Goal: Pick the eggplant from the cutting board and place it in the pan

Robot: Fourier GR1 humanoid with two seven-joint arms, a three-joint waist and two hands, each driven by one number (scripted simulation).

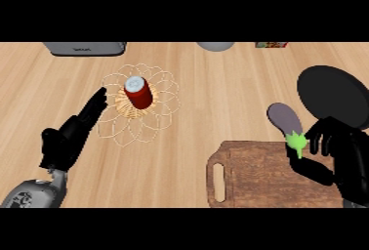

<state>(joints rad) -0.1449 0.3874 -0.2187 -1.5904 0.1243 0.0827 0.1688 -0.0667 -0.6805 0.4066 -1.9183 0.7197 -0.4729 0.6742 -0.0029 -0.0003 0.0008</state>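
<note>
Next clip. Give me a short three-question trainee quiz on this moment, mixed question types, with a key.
1. True or false: the eggplant lies flat in the middle of the cutting board.
2. Which hand holds the eggplant by its green stem end?
A. left hand
B. right hand
C. neither
3. Fill in: the red can stands in the wire ____.

Key:
1. False; it is held beyond the board's far edge, next to the black pan.
2. B; the left hand is open and holds nothing.
3. basket
</note>
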